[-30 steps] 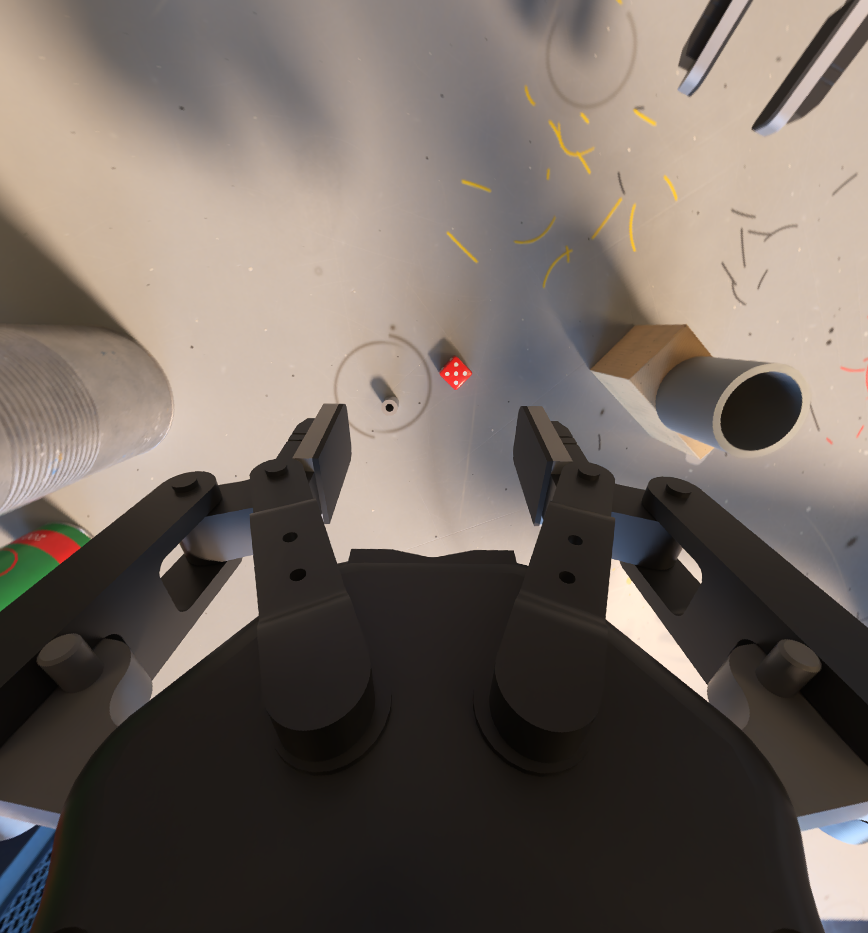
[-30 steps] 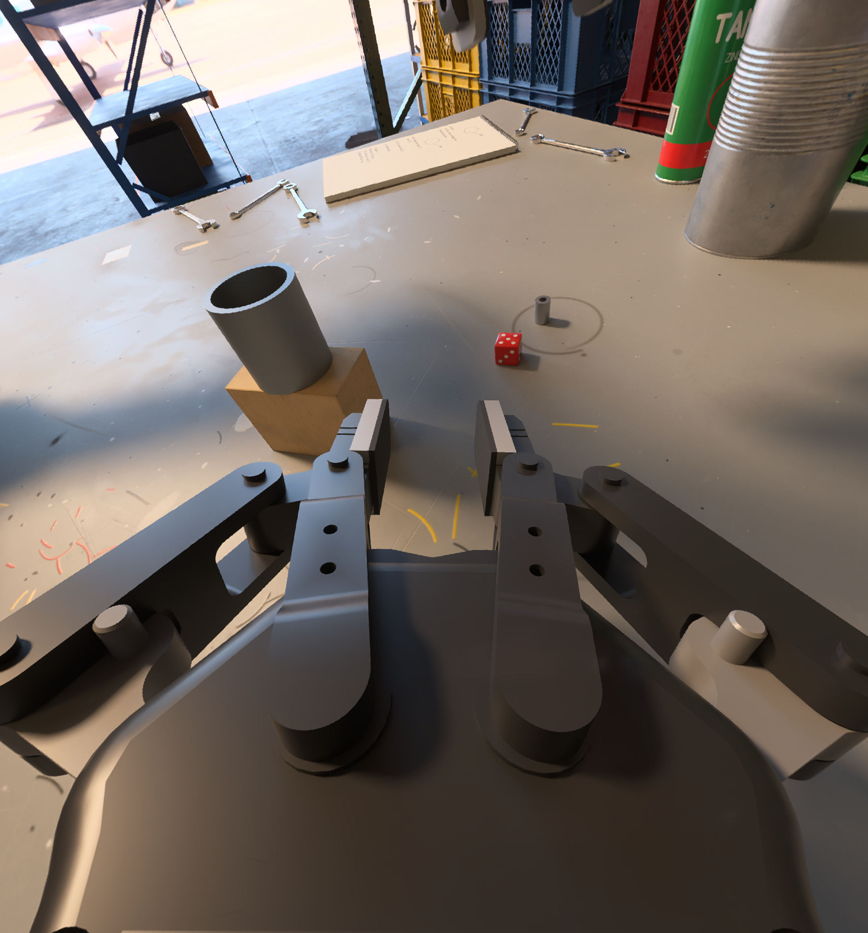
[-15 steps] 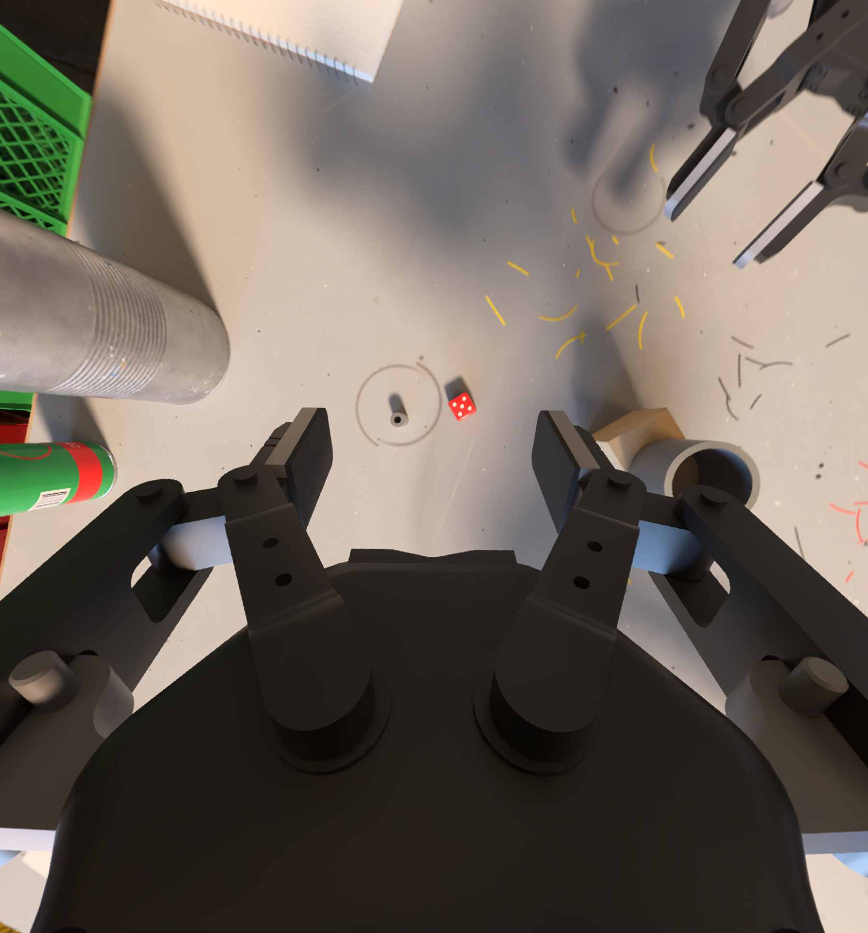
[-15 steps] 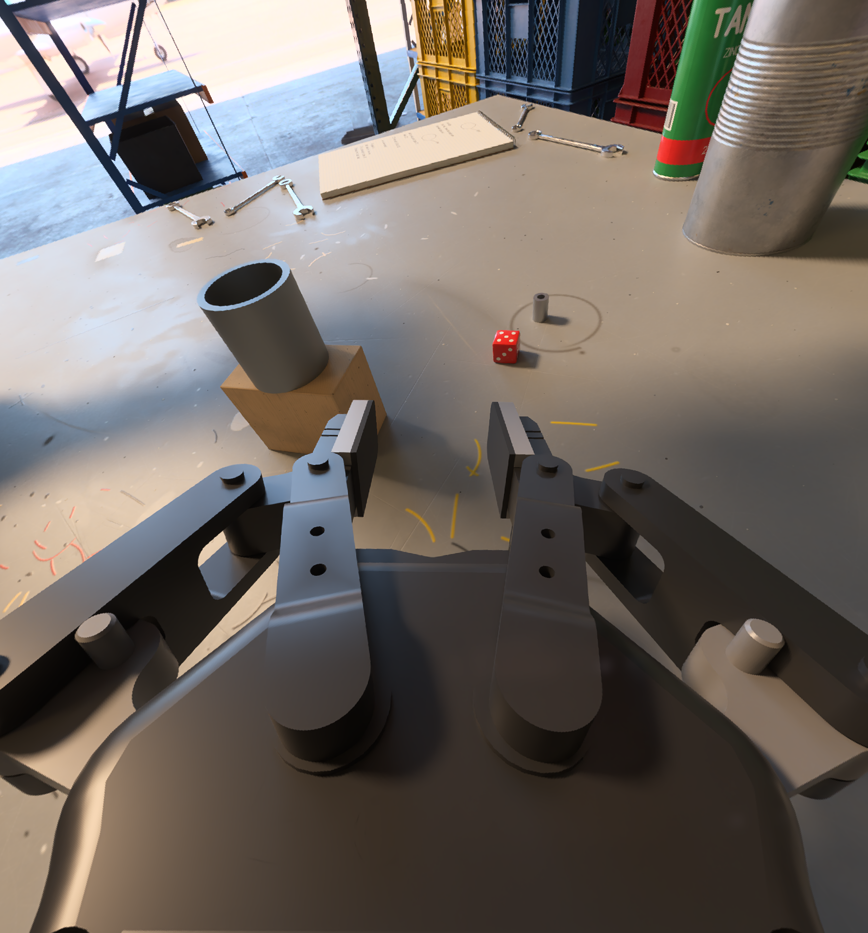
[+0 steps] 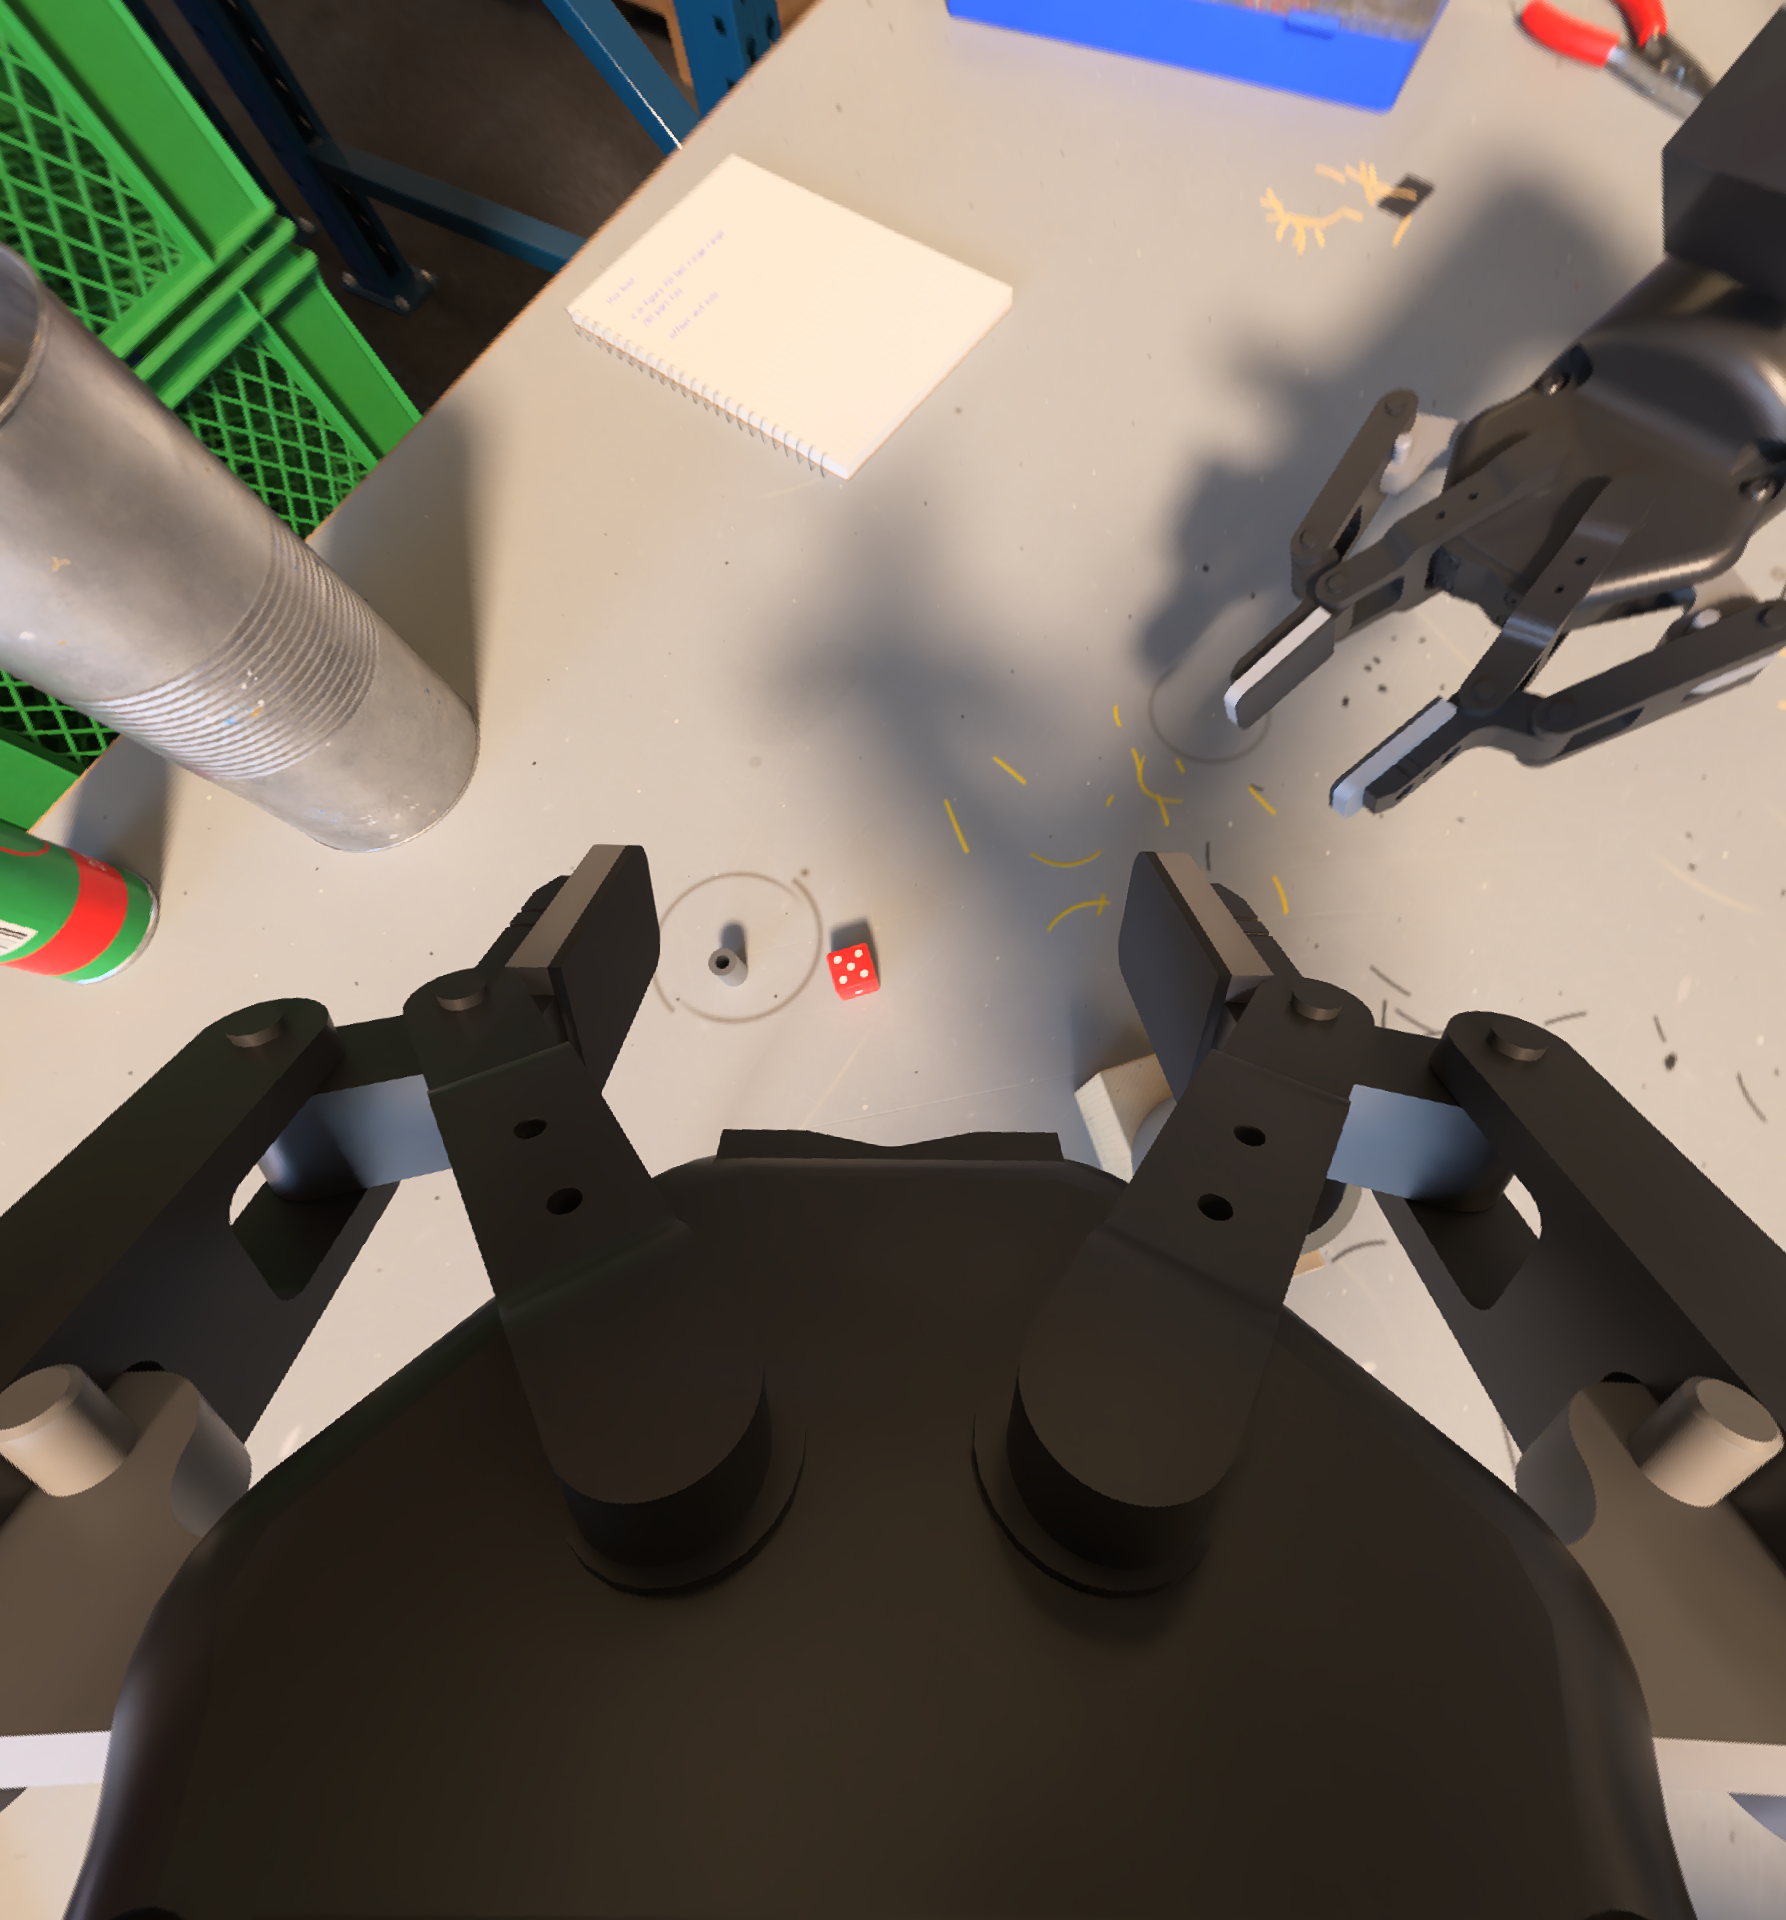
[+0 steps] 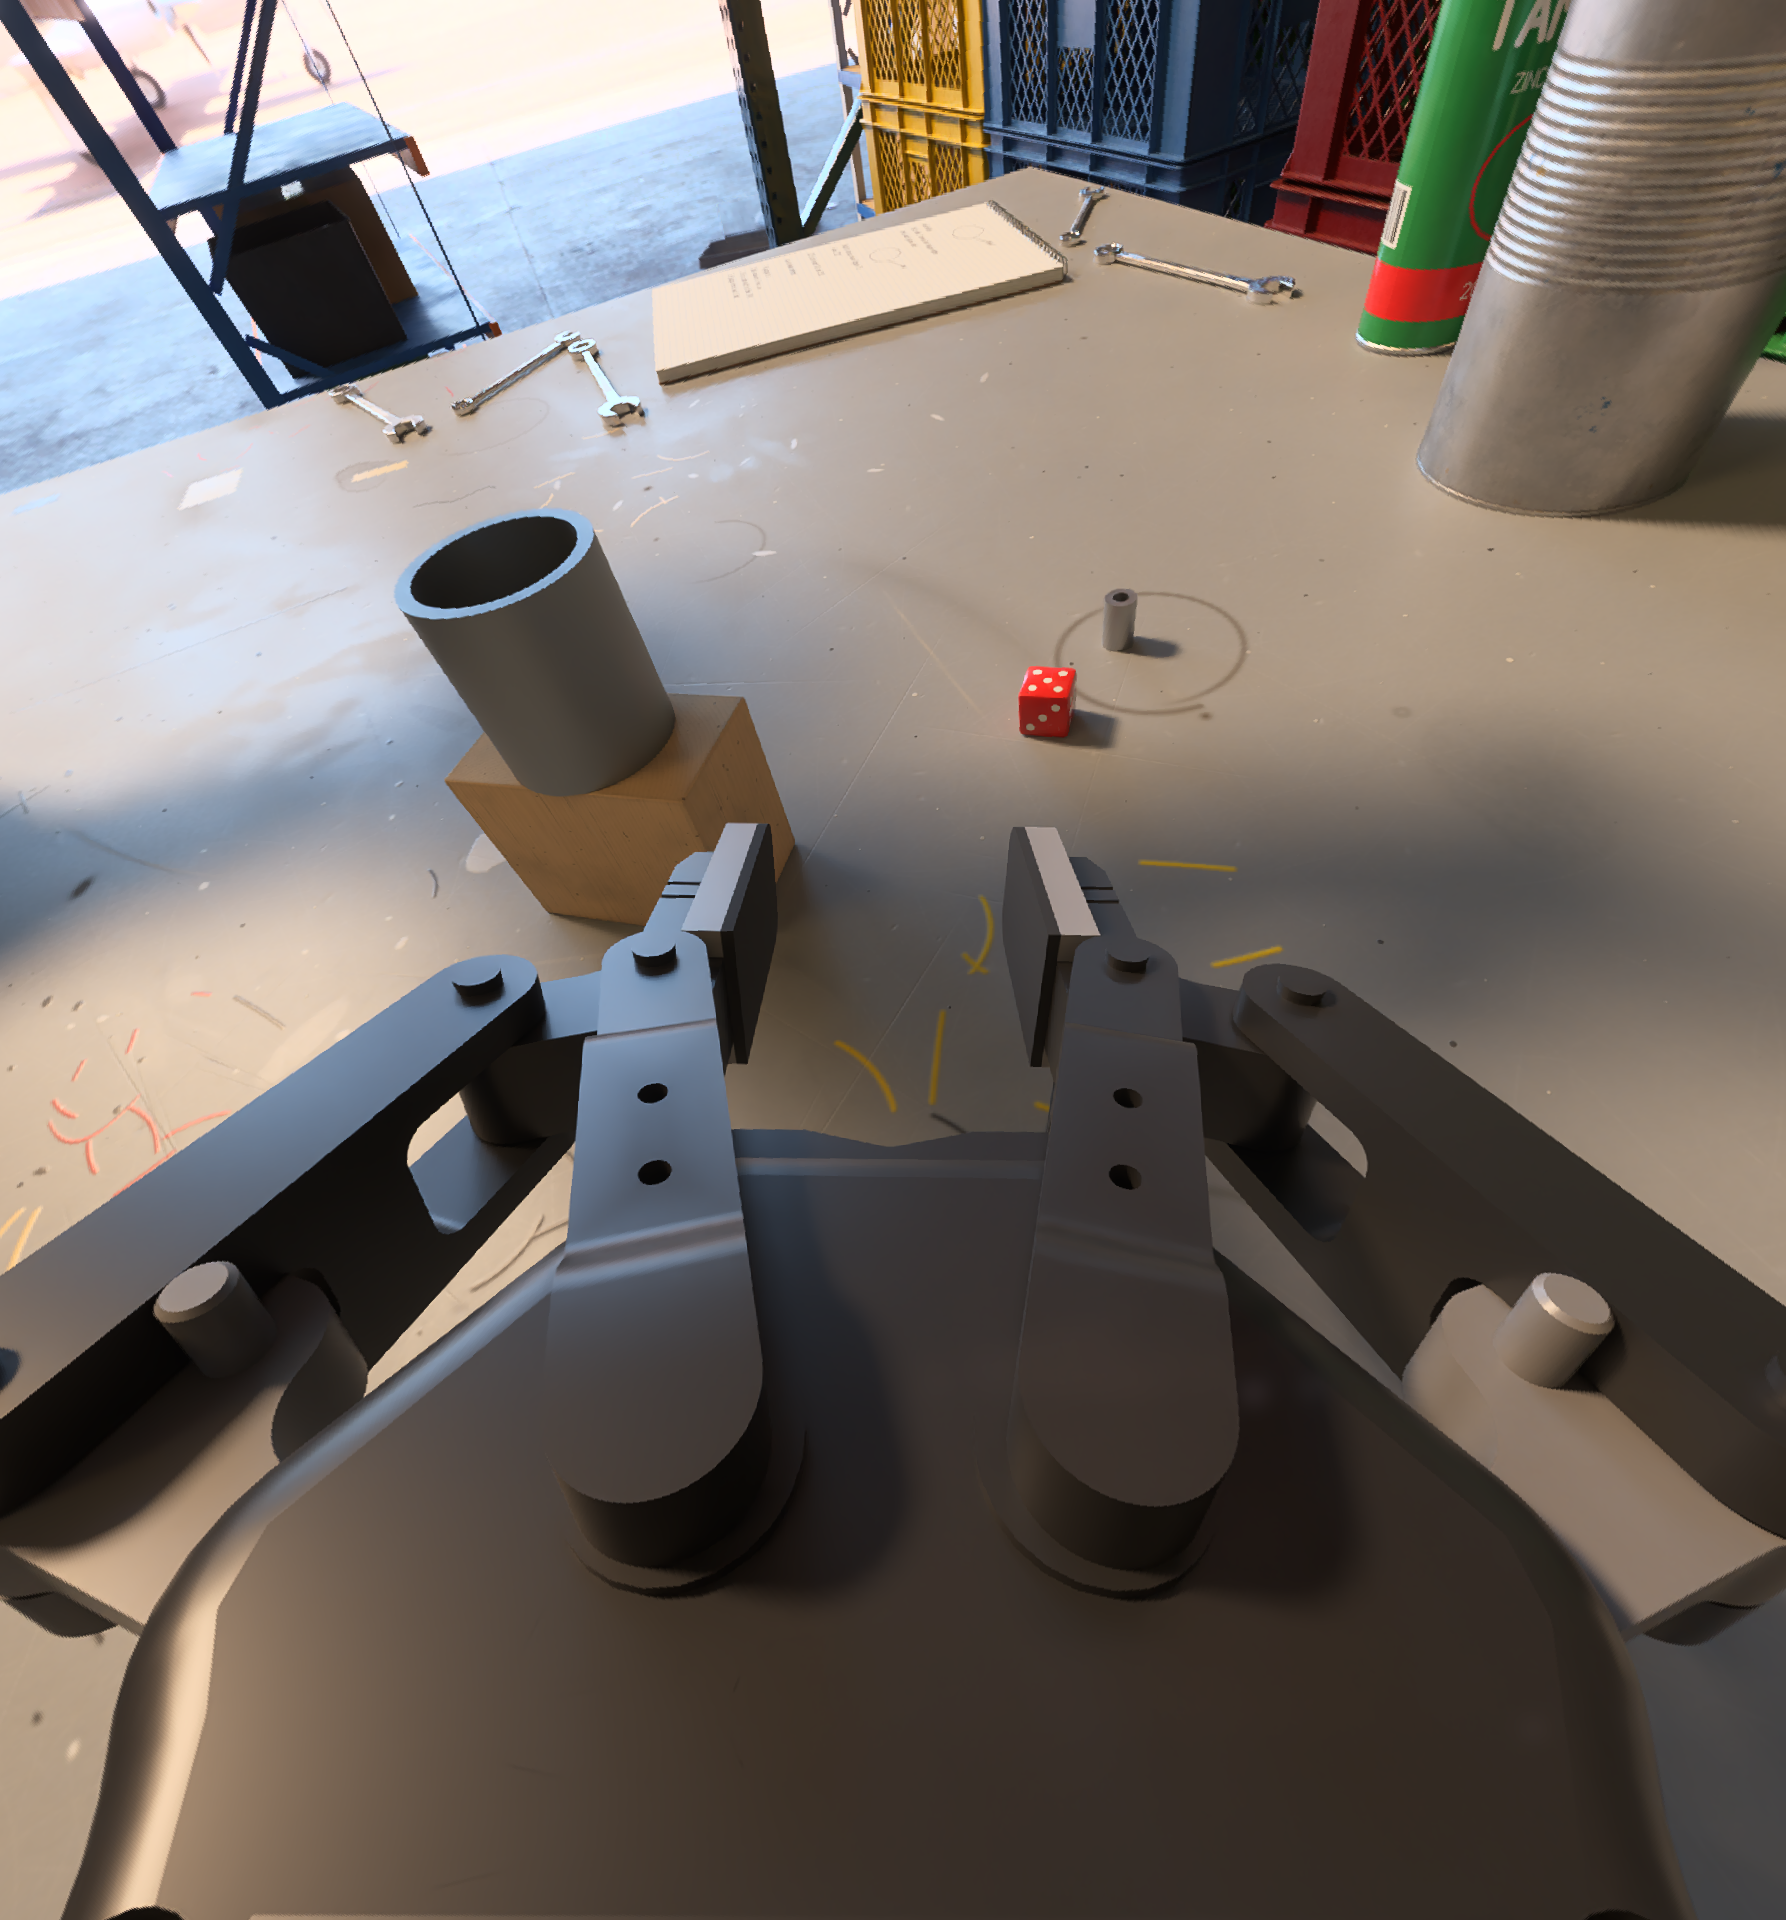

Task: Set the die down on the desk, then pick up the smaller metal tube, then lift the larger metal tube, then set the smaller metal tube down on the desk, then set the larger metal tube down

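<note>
A grey desk (image 6: 1491, 935) in a workshop, seen from two robot arms. The red die (image 6: 1046, 701) already sits on the desk, so that step looks done. Just beside it stands the smaller metal tube (image 6: 1120, 619), a tiny upright grey sleeve inside a faint ring mark. The larger metal tube (image 6: 536, 649), dark grey and open at the top, stands on a wooden block (image 6: 650, 842), well apart from the small one.

The left gripper (image 5: 884, 914) hangs above the desk, its jaws spread wide and empty, with the die (image 5: 853, 971) and small tube (image 5: 726, 961) showing between them. The right gripper (image 6: 889, 914) is also empty, jaws parted to a middling width, close to the block.

The step in hand is likely picking up the small tube. To do it well, a gripper should centre over the tube, come straight down with one finger either side, and keep clear of the die so it is not knocked. The tube is small and smooth, so it could tip or slip if pinched off-centre.

A tall silver pipe (image 6: 1616, 312), a green can (image 5: 37, 914), a notepad (image 5: 795, 312) and wrenches (image 6: 515, 379) lie farther off.
</note>
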Controlling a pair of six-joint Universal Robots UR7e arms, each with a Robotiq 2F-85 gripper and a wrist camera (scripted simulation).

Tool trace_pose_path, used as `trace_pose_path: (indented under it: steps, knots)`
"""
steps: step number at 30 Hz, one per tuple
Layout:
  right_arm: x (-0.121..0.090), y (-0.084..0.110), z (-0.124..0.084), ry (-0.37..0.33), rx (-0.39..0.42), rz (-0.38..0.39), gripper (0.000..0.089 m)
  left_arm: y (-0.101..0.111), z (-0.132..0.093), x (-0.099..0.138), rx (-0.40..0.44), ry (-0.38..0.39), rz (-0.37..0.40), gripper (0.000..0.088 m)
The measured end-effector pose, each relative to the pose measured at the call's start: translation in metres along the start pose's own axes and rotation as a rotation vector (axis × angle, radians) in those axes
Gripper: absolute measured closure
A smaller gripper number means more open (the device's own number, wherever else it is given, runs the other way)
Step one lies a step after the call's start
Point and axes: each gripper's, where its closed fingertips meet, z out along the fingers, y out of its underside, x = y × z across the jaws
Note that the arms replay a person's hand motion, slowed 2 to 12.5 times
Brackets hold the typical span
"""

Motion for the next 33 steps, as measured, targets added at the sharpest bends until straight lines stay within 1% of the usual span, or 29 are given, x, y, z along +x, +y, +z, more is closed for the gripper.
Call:
trace_pose_path:
  steps: [6, 11, 16, 24, 29, 33]
  knots:
    - [-0.001, 0.001, 0.002, 0.001, -0.009, -0.011, 0.0493, 0.008, -0.005, 0.012, 0.118, -0.063, -0.088, 0.0106]
    - [0.000, 0.002, 0.004, 0.006, -0.018, -0.031, 0.0493, 0.016, -0.008, 0.020, 0.207, -0.115, -0.147, 0.0106]
    - [0.002, 0.002, 0.008, 0.011, -0.033, -0.068, 0.0486, 0.025, -0.010, 0.028, 0.273, -0.164, -0.192, 0.0105]
    - [0.009, 0.001, 0.017, 0.008, -0.083, -0.170, 0.0466, 0.044, -0.008, 0.042, 0.319, -0.227, -0.255, 0.0098]
    - [0.016, -0.001, 0.025, 0.008, -0.127, -0.244, 0.0458, 0.057, -0.004, 0.051, 0.324, -0.256, -0.288, 0.0087]
    - [0.021, -0.003, 0.032, -0.003, -0.164, -0.299, 0.0444, 0.068, 0.001, 0.058, 0.319, -0.270, -0.311, 0.0100]
